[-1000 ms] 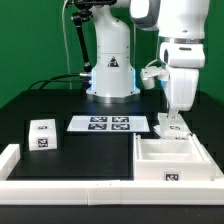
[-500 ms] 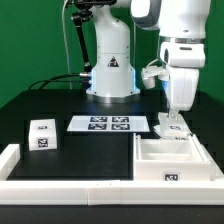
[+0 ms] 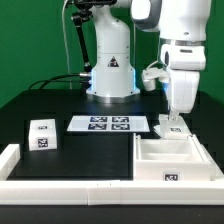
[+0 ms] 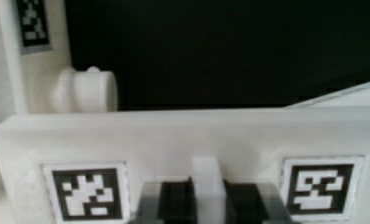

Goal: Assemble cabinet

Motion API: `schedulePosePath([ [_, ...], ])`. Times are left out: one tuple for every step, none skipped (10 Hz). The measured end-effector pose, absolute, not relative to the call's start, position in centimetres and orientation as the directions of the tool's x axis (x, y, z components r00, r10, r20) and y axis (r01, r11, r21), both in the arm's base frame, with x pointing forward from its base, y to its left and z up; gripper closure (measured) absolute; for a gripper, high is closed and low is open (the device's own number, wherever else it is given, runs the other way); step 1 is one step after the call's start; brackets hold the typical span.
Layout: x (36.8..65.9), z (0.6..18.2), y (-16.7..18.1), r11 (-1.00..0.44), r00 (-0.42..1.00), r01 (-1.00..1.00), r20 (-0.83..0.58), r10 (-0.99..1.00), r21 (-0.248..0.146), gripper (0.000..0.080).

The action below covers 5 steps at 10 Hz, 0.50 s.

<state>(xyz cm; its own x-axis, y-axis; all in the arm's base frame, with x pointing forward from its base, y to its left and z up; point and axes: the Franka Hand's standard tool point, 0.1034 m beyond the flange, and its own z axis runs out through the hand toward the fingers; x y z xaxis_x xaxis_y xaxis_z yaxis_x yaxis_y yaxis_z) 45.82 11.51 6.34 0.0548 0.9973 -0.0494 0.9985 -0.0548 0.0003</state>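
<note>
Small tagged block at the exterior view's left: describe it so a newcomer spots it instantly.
Start at the arm's white base, then drop to the marker board. The small white block sits apart, off the board's exterior-view left end. Unlike the similar block under the gripper, it stands alone, untouched.

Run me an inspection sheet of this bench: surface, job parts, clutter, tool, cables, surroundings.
Surface: black table; white border rail along its near edge and the exterior view's left.
Job's things: cabinet at the exterior view's right, open on top; right drawer block, tagged, just behind it; left drawer block standing apart.
Clutter: nothing seen; only the marker board.
Tool: low over the right drawer block, fingers flanking its narrow ridge; gripping it.
Cables: black cable beside the arm base.
Surroundings: green backdrop.
</note>
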Motion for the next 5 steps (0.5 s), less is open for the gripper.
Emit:
schedulePosePath([
  [45.9,6.4,11.5,-0.055,0.055,0.998,-0.049,0.997,0.001,0.0731],
  [46.2,6.5,11.6,-0.055,0.055,0.998,-0.05,0.997,0.005,0.0731],
  [46.4,6.6,11.5,-0.056,0.056,0.998,-0.053,0.997,0.002,0.0731],
  [46.6,6.7,11.5,-0.057,0.057,0.998,-0.054,0.997,0.002,0.0731],
  [46.9,6.7,11.6,-0.059,0.059,0.998,-0.054,0.997,0.002,0.0731],
])
